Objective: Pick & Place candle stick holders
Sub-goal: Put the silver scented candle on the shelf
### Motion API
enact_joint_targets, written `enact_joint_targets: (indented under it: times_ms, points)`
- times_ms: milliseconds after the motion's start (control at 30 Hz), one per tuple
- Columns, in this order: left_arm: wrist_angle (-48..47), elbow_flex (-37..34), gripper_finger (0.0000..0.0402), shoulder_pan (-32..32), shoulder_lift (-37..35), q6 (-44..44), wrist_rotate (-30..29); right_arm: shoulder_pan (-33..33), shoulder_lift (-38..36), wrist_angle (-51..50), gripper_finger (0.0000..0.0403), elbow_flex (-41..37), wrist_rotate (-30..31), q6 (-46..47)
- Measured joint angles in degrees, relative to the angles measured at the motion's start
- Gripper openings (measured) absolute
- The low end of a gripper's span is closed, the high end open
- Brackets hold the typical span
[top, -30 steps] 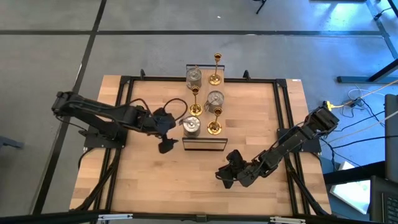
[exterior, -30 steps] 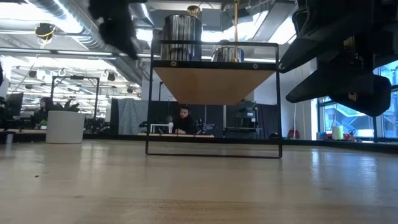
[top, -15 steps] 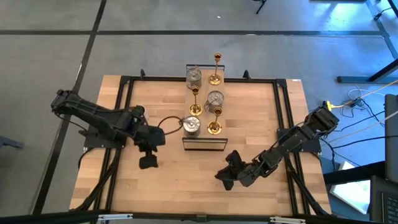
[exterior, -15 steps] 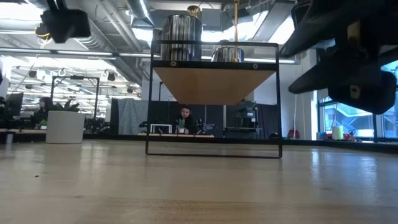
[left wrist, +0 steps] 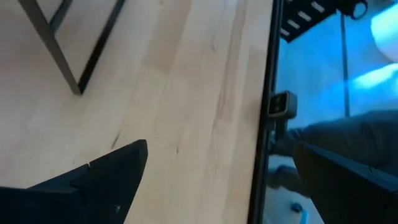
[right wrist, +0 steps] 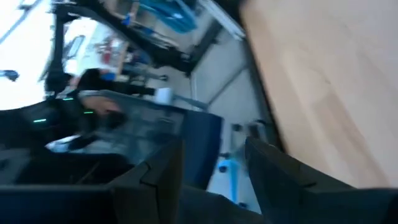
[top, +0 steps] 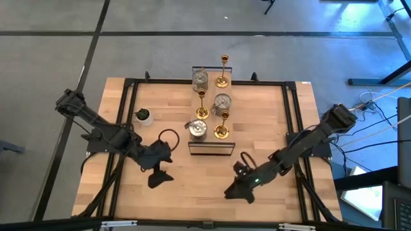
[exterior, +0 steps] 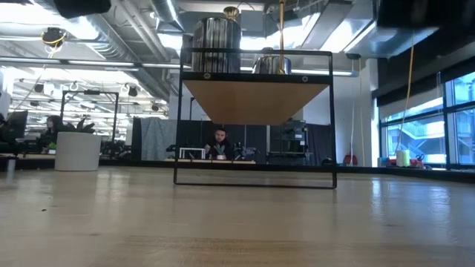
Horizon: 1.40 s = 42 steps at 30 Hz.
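Candle stick holders (top: 210, 106): three slim gold sticks and three squat silver ones, all gathered on the small black-framed shelf (top: 210, 149) at the far middle of the table (top: 270, 122); none lies on the bare boards.
Plant pot (top: 143, 116): small white pot with green leaves, left of the shelf, apart from it (not a task item).
Left gripper (top: 158, 174): near the table's left front, well apart from the shelf; fingers spread wide, holding nothing. In its wrist view bare wood, the table's black edge and the floor beyond show between the fingers (left wrist: 99, 180).
Shelf, low view: silver holder (exterior: 217, 33) and the others stand on the raised board, above table level.
Right gripper (top: 239, 190): raised over the near middle of the table, right of the left one; fingers (right wrist: 158, 174) partly apart, nothing visible between them.
Step in hand: both arms moving, off the shelf and empty; placing looks complete or nearly so.
Next move: if any holder remains to shift, an arm must reach to the shelf and close on a stem or body without knocking its neighbours.
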Motion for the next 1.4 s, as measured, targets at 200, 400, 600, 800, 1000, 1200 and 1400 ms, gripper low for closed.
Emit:
enact_joint_targets:
  times_ms: [200,400,600,800,1000,1200,1400]
  points:
    - [1.32,-0.04,0.04,-1.51,1.09,-2.12,-5.39,-0.4,-10.45,0.75,0.0174,0.04,0.12,-8.55]
    - [7.06,-0.04,0.04,-1.66,3.02,-2.83,-8.75,1.42,-17.08,-0.84,0.0174,2.04,5.22,-31.5]
    - [13.28,-0.04,0.04,-0.93,4.76,-3.04,-17.37,3.68,-17.61,-13.75,0.0174,7.13,12.11,-40.9]
    - [21.39,-0.04,0.04,0.7,6.75,-6.0,-34.76,5.52,-17.57,-27.95,0.0174,10.83,17.43,-41.35]
    - [28.5,-0.04,0.04,2.66,9.09,-9.95,-46.29,6.89,-19.26,-34.02,0.0174,11.89,14.99,-45.22]
    - [32.9,-0.04,0.04,6.06,11.24,-12.92,-44.49,8.69,-26.74,-41.87,0.015,10.75,14.28,-49.22]
    - [37.96,-0.01,0.04,7.94,12.49,-13.05,-43.09,9.55,-33.25,-42.07,0.0116,5.57,11.81,-51.25]
